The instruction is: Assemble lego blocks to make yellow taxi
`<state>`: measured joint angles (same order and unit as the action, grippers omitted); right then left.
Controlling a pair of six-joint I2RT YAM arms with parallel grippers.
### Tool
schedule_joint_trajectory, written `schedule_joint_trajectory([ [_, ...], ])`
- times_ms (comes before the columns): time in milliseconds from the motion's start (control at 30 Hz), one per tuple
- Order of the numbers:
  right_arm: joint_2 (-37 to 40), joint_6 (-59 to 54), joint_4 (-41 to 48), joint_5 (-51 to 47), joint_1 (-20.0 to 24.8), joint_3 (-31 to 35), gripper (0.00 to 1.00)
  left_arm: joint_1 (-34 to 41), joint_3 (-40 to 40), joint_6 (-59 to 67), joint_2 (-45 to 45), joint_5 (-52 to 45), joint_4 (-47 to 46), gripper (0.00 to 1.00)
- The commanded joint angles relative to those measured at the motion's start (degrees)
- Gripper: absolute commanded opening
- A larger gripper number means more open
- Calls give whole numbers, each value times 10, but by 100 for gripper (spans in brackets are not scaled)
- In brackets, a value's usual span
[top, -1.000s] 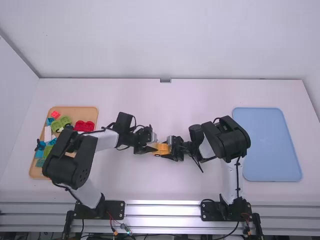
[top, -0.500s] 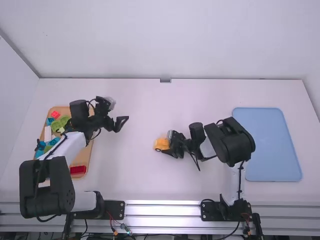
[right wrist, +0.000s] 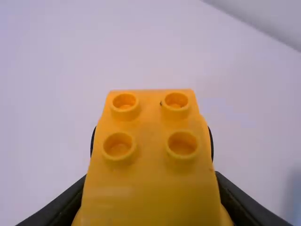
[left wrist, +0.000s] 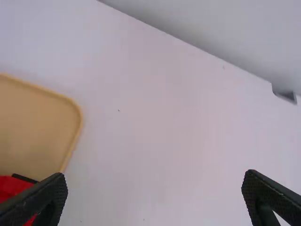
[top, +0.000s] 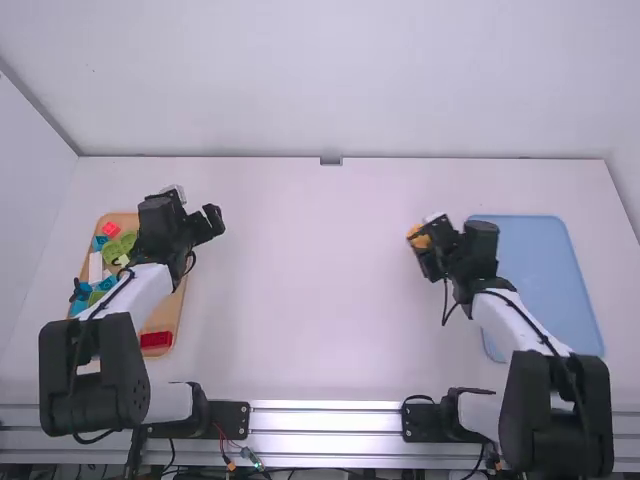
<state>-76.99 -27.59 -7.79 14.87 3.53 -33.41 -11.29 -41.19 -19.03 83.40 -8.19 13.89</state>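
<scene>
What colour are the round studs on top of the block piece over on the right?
The studs are yellow-orange, seen best in the right wrist view.

A robotics lab, by the look of it: 2 robot arms, the left arm [top: 95,380] and right arm [top: 555,410], stand along a metal rail [top: 325,422] with loose wires [top: 221,436], at a table [top: 300,340] backed by a plain wall [top: 340,80].

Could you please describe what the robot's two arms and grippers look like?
The left arm and right arm match: smooth white links, bulky rounded black joint housings, and thin black cables running along the links. Their bases are black, with a few red wires by the left one. The left gripper and right gripper each have two black fingers; the left's look finely textured.
</scene>
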Motion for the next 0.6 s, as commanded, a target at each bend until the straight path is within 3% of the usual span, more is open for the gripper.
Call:
schedule_joint_trajectory([
  [0, 27, 46, 16, -112, 81, -4, 47, 4, 4, -25, -6, 22, 6, 99],
  [67, 29, 57, 23, -111, 120, -4, 48, 4, 4, -26, -6, 23, 10, 99],
  [167, 11, 100, 26, -104, 227, -4, 50, 4, 4, -26, -6, 17, 21, 99],
  [267, -21, 109, 14, -98, 284, -4, 51, 4, 4, -48, -6, 16, 27, 99],
  [400, -79, 109, -6, -67, 325, -4, 52, 4, 4, -103, -6, 16, 20, 99],
  [567, -140, 107, -33, -64, 337, -4, 69, 4, 4, -107, -6, 16, 14, 99],
])
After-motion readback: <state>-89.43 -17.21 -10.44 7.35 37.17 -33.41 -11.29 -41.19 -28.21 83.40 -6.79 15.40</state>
